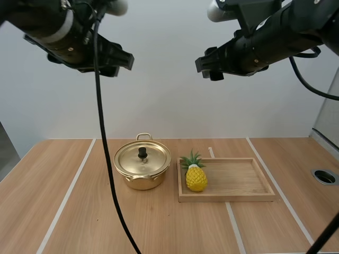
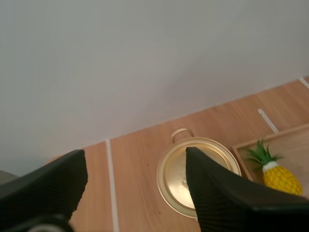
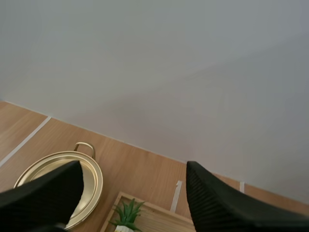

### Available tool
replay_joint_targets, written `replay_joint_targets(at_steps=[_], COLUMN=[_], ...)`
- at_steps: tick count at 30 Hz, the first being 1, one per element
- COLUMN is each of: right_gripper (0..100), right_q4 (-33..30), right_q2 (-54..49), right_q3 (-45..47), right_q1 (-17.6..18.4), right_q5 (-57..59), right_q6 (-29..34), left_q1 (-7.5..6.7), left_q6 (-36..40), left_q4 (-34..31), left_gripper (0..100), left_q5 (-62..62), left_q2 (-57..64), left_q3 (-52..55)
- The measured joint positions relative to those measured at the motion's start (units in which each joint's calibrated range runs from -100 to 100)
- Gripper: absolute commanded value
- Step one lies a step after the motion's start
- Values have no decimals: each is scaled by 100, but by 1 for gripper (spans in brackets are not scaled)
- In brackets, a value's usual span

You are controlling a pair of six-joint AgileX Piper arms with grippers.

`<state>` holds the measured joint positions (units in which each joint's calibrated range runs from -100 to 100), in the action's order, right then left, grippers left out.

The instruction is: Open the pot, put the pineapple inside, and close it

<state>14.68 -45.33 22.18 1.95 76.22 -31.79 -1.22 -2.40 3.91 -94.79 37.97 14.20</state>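
With left claw (image 1: 119, 60) and right claw (image 1: 207, 66) open at frame top, drop on knob (image 1: 142, 153) of lidded pot (image 1: 142, 169) at centre, beside pineapple (image 1: 196, 178) on tray (image 1: 239, 196); pinch squarely, lift straight up

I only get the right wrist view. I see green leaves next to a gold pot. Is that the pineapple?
Observer: Yes. The pineapple lies on its side in the tray, at the end nearest the pot.
Operator: Is the pot shut?
Observer: Yes, the lid is on, with a black knob in its middle.
Operator: Where's my other gripper?
Observer: The left gripper hangs open, high above the table, on the pot's left.
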Motion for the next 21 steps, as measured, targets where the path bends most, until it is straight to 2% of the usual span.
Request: replay_joint_targets(at_steps=[9, 21], right_gripper=[100, 100], right_q4=[-10, -267], right_q2=[461, 691], right_q3=[0, -4], right_q1=[0, 0], right_q5=[65, -41], right_q6=[32, 32], left_q1=[0, 0], left_q6=[-1133, -1567], left_q4=[1000, 1073], left_gripper=[93, 93], left_q5=[-376, -521], left_q2=[-1437, -3044], left_q3=[-42, -42])
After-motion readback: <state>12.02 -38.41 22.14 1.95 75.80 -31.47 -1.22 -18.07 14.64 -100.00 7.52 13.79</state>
